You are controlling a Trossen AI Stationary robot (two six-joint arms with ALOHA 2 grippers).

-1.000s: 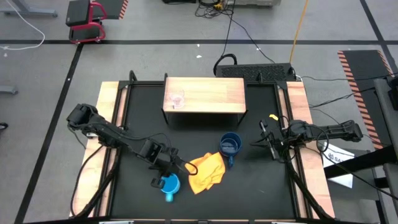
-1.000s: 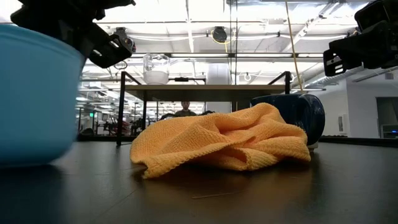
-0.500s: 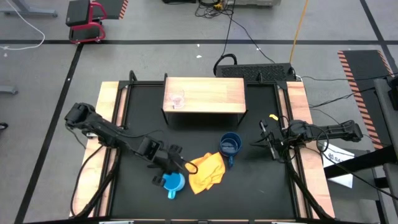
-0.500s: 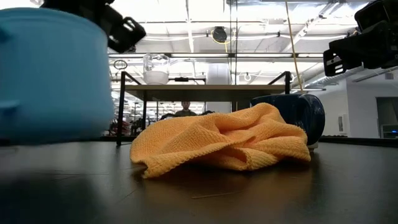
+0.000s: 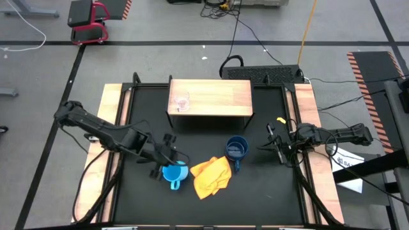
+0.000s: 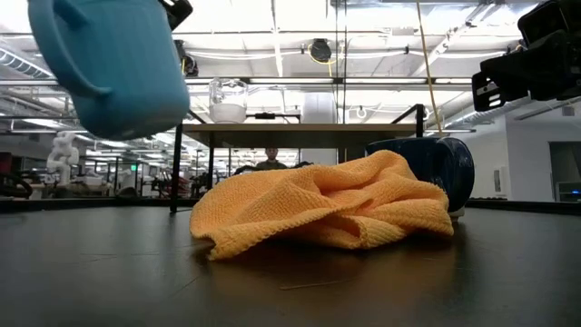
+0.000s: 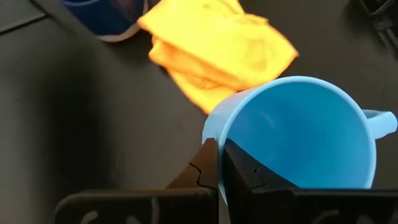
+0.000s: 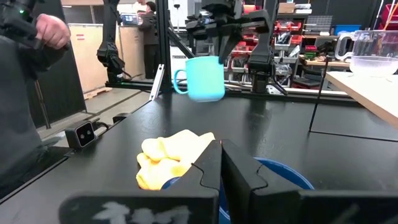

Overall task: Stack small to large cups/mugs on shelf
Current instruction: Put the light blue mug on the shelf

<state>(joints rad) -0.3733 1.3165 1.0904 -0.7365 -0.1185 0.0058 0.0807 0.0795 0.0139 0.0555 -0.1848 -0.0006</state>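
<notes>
A smooth, glossy light blue mug [image 5: 174,173] with a looped handle hangs clear of the matte black tabletop [image 5: 268,191], tilted, its rim pinched between the dark fingers of the left claw [image 5: 167,167]; the left wrist view shows one finger inside the wall and one outside, pressed together on it. Just beside it lies a crumpled yellow-orange cloth [image 5: 211,176] of nubby woven texture, folded into soft ridges. Touching the cloth's far edge stands the larger dark blue glazed mug [image 5: 237,150], upright, handle towards the front of the tabletop. The low rectangular shelf [image 5: 217,97] of pale grained wood with thin dark open-frame legs sits at the back, and a small clear glass cup [image 5: 183,102] rests on its top near the left end; whether the cup holds anything is hard to tell. The right claw [image 5: 271,146] waits above the tabletop's right side near the dark blue mug, fingers pressed together on nothing.
</notes>
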